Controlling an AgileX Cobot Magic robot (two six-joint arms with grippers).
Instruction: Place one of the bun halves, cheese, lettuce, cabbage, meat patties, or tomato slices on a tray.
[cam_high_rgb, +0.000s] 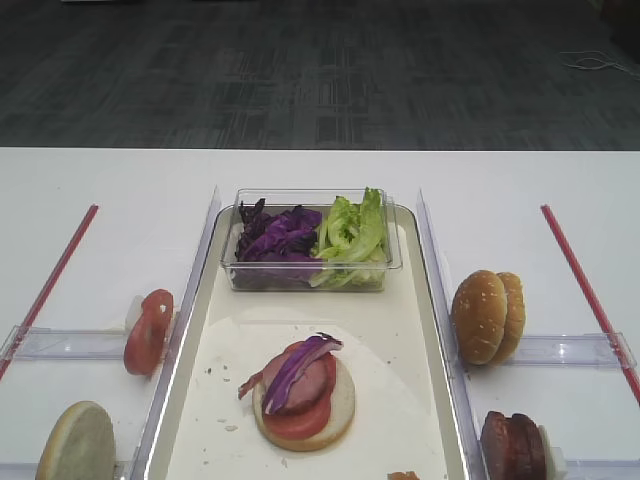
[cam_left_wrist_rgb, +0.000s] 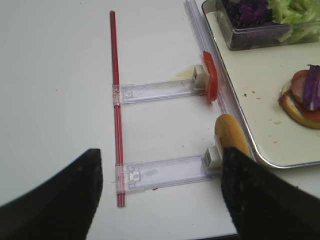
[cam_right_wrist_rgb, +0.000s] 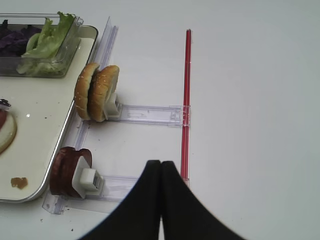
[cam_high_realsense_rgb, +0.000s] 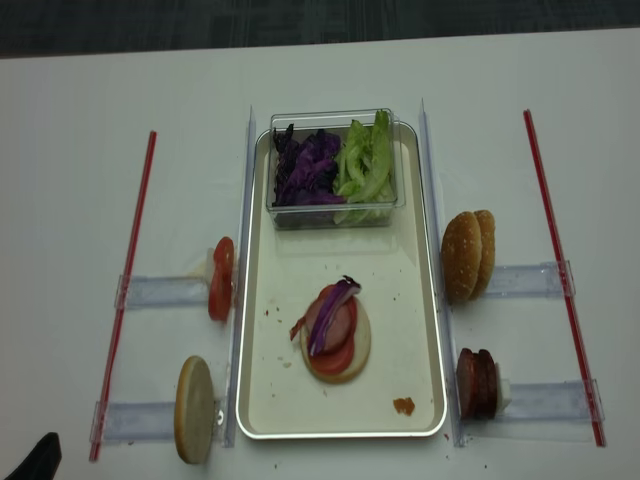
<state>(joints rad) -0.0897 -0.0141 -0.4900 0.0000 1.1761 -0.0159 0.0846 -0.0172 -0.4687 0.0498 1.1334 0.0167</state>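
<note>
1. Left gripper (cam_left_wrist_rgb: 160, 195): the jaws stand wide apart and hold nothing. It hovers over the table near the tray's front left corner, to the left and in front of the bun half (cam_left_wrist_rgb: 231, 136) standing on edge in a clear rail (cam_left_wrist_rgb: 165, 169).
2. Right gripper (cam_right_wrist_rgb: 160, 200): the jaws are pressed together with nothing between them, above the table off the tray's front right corner.
3. Tray (cam_high_realsense_rgb: 405, 300): a stack of bun base, tomato, meat and a purple cabbage strip (cam_high_realsense_rgb: 331, 300) sits near the front centre. A clear tub (cam_high_realsense_rgb: 330, 210) at the far end holds cabbage (cam_high_realsense_rgb: 305, 170) and lettuce (cam_high_realsense_rgb: 365, 165).
4. Outside the tray's left edge stand the tomato slices (cam_high_realsense_rgb: 221, 278) and the single bun half. Outside the right edge stand two bun halves (cam_high_realsense_rgb: 468, 255) and the meat patties (cam_high_realsense_rgb: 477, 382).
5. Handling, judged from appearance:
   - Bun half: light and spongy. Grip across the crust and cut face with gentle pressure to avoid crushing.
   - Tomato slice: thin and probably slick. Pinch across the flat faces.
   - Patty: probably firmer and heavier. Grip across the flat faces.
   - Lettuce and cabbage: limp and loose. Pinch a small bunch from above.
</note>
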